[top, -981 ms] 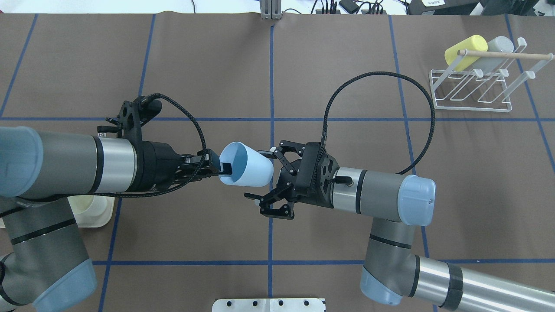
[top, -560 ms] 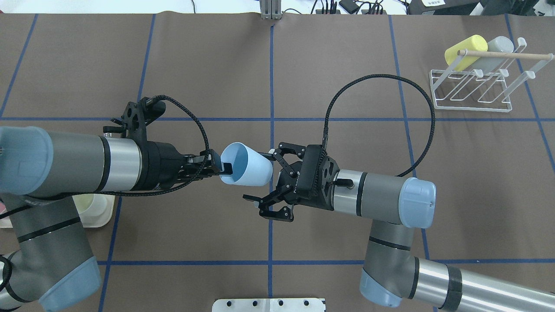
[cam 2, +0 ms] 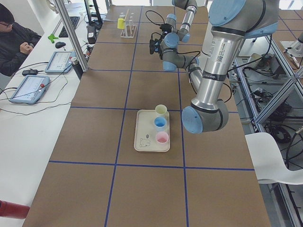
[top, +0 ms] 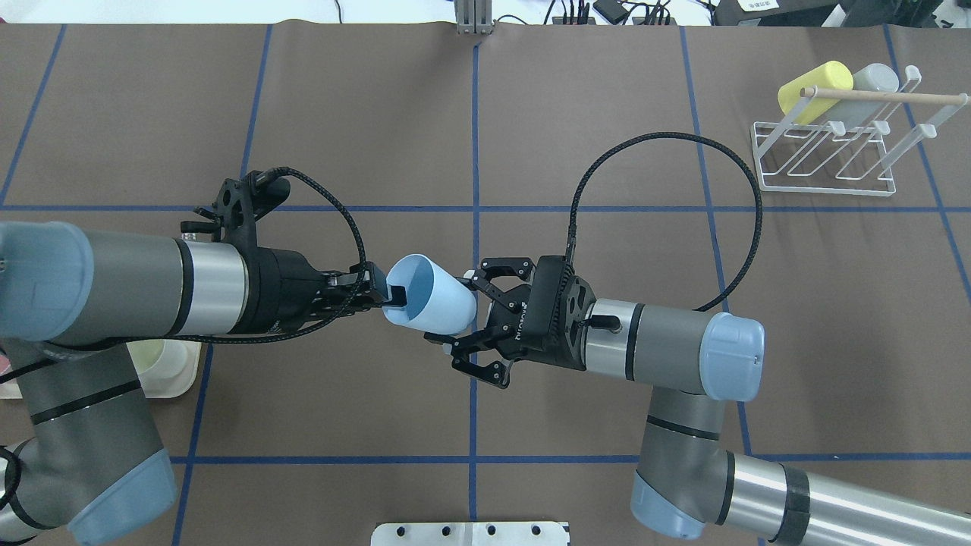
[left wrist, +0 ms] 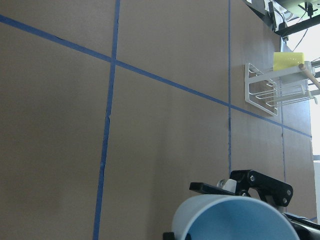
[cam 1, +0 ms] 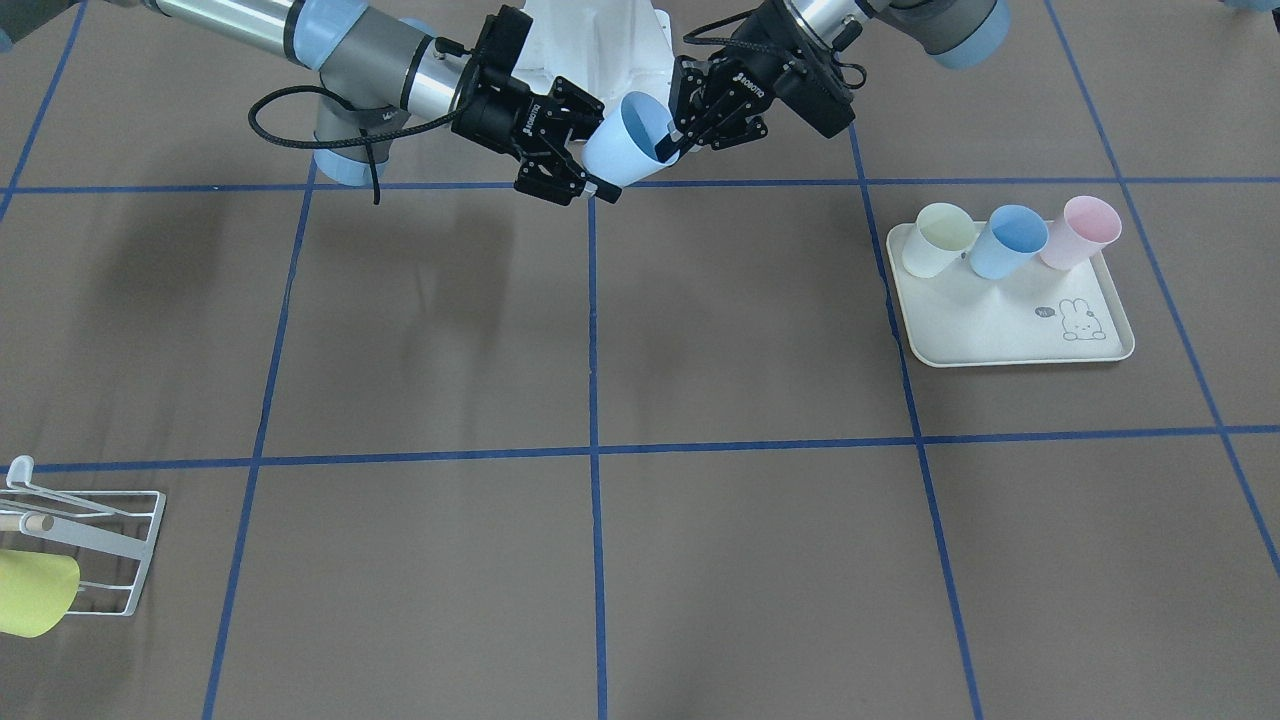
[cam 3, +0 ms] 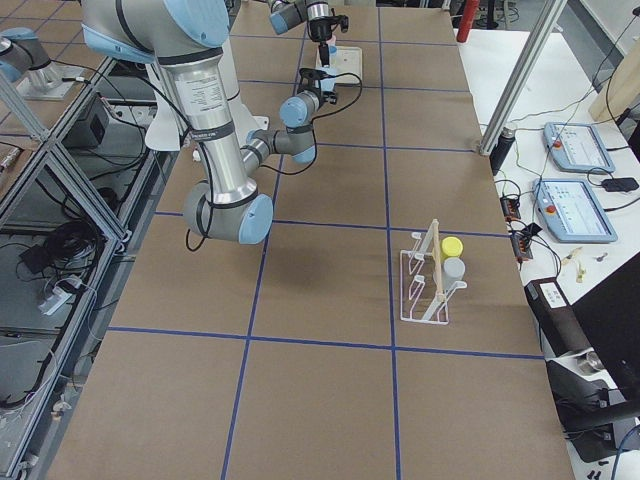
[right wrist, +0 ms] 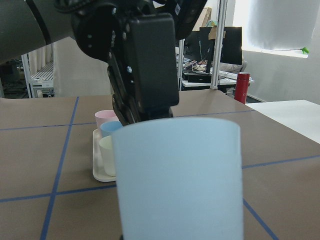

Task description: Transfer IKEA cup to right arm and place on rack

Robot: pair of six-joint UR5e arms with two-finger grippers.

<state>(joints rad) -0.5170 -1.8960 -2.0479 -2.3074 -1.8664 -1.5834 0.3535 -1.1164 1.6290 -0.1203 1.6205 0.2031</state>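
The pale blue IKEA cup [top: 432,302] is held on its side in mid-air over the table's middle, mouth toward my left arm. My left gripper [top: 383,296] is shut on its rim, one finger inside the mouth. My right gripper [top: 452,306] is open, its jaws straddling the cup's base end from the other side, close to its walls. Both show in the front view: the cup [cam 1: 622,140], the left gripper [cam 1: 668,143] and the right gripper [cam 1: 598,150]. The white wire rack [top: 827,189] with its wooden rod [top: 872,96] stands at the far right.
A yellow cup [top: 815,89] and a grey cup [top: 868,83] lie on the rack. A cream rabbit-printed tray [cam 1: 1000,335] on my left side holds a pale yellow, a blue and a pink cup. Blue tape lines cross the brown table cover.
My right gripper has stayed at almost the same place and its jaws have narrowed around the base end. My left gripper holds the cup at almost the same place.
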